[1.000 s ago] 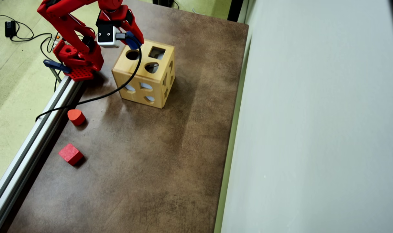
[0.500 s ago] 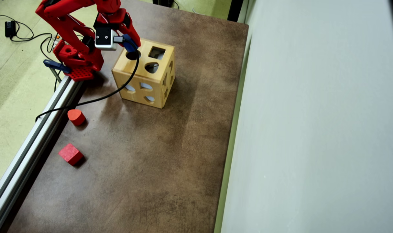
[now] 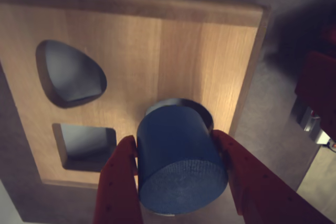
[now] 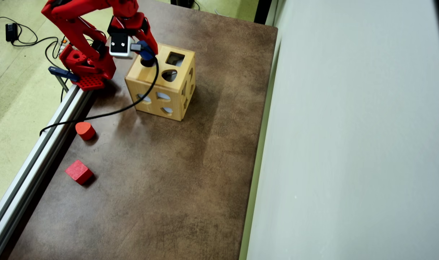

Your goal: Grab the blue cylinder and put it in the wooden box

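Blue cylinder poised at the round cutout of the wooden box.
Left to right in the overhead view: a red cube (image 4: 78, 172) and a red rounded block (image 4: 85, 130) lie near the surface's (image 4: 176, 187) left edge; the red pincer (image 4: 147, 54) hangs over the top left corner of the wooden box (image 4: 160, 83). In the wrist view the pincer (image 3: 178, 182) pinches the blue cylinder (image 3: 178, 163) between both fingers (image 3: 118, 187), its far end at the round hole, beside the rounded and square cutouts. Compared with a second ago, the cylinder has barely moved and is still over the hole; insertion appears imminent, pending release.
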`<state>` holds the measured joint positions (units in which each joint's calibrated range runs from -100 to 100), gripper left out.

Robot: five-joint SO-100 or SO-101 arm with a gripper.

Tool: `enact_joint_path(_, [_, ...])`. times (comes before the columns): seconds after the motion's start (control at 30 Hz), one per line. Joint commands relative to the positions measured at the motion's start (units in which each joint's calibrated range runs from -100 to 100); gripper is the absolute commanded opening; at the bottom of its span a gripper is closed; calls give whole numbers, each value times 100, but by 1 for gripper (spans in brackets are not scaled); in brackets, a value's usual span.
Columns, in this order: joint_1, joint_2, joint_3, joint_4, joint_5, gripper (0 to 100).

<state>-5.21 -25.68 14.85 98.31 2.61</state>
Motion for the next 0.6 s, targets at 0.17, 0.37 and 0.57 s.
enact_joint_path(0.17, [1, 7, -27, -7, 147, 7])
enact_joint_path(0.37, [-29, 16, -9, -7, 156, 7])
enact_joint_path(0.57, [-44, 109, 205, -7, 161, 7])
